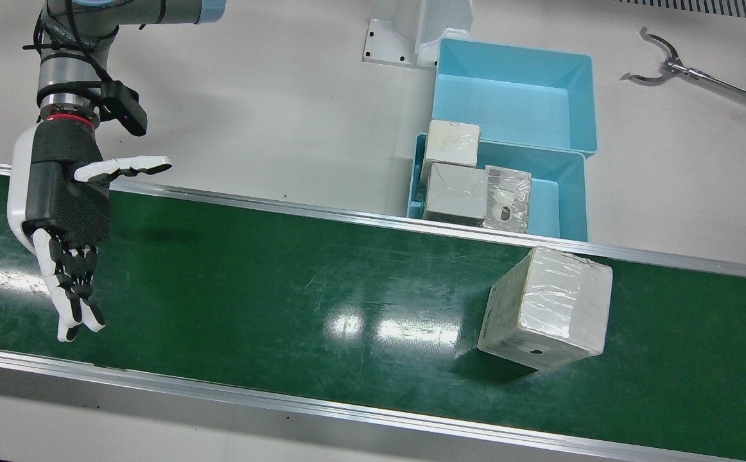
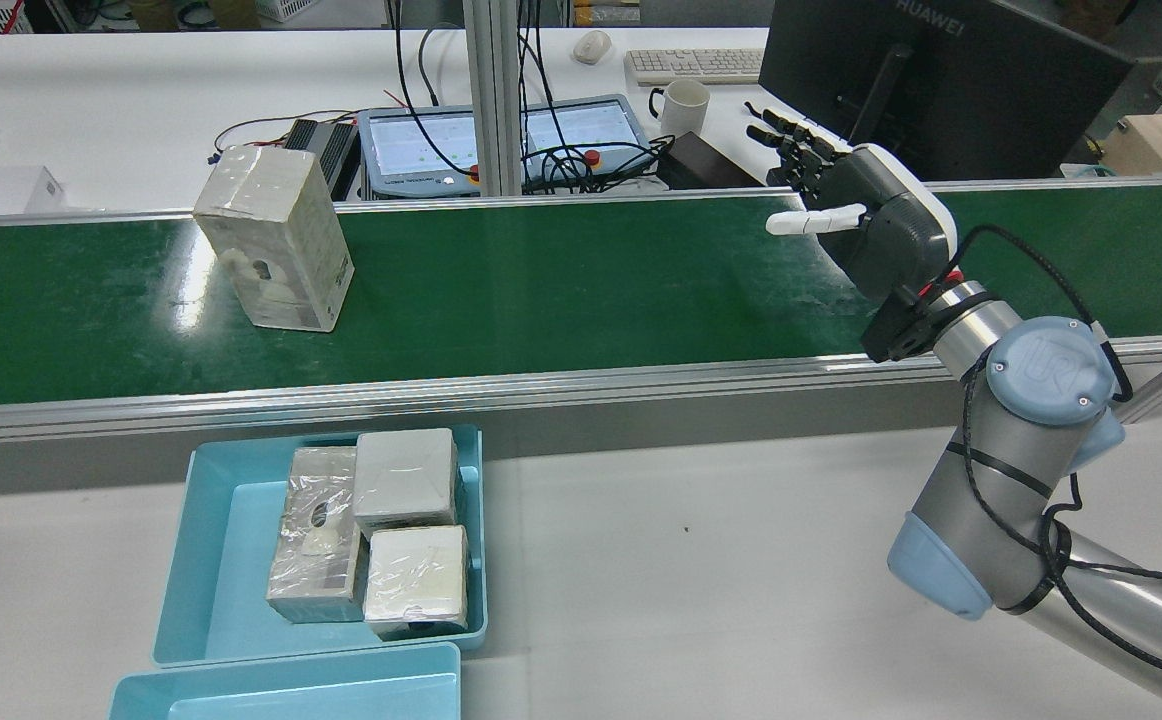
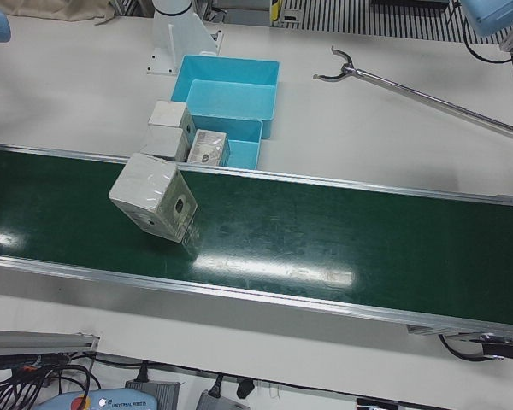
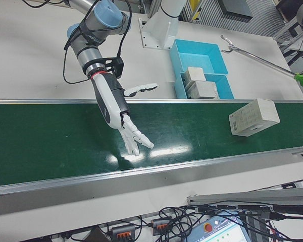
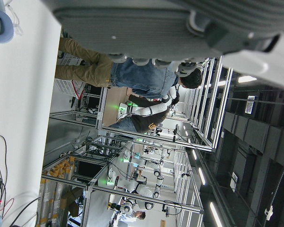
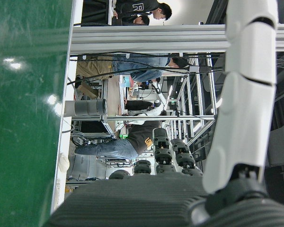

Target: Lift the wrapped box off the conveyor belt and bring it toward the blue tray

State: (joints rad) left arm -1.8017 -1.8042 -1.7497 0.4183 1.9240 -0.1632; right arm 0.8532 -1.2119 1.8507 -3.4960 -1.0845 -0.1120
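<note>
The wrapped box [image 1: 549,308] lies tilted on the green conveyor belt [image 1: 283,276], close to the blue tray [image 1: 565,199]. It also shows in the rear view [image 2: 276,240], the left-front view [image 3: 154,201] and the right-front view [image 4: 253,117]. My right hand [image 1: 65,205] hovers open over the belt, far from the box, with its palm facing along the belt and its fingers spread; it shows in the rear view [image 2: 876,220] too. My left hand [image 5: 146,23] shows only as a palm edge in its own view, and it holds nothing.
The blue tray holds three wrapped boxes [image 1: 453,192]. A second, empty blue tray [image 1: 514,96] stands behind it. A long reaching tool [image 1: 668,64] lies on the white table. An arm pedestal base [image 1: 399,38] stands next to the trays.
</note>
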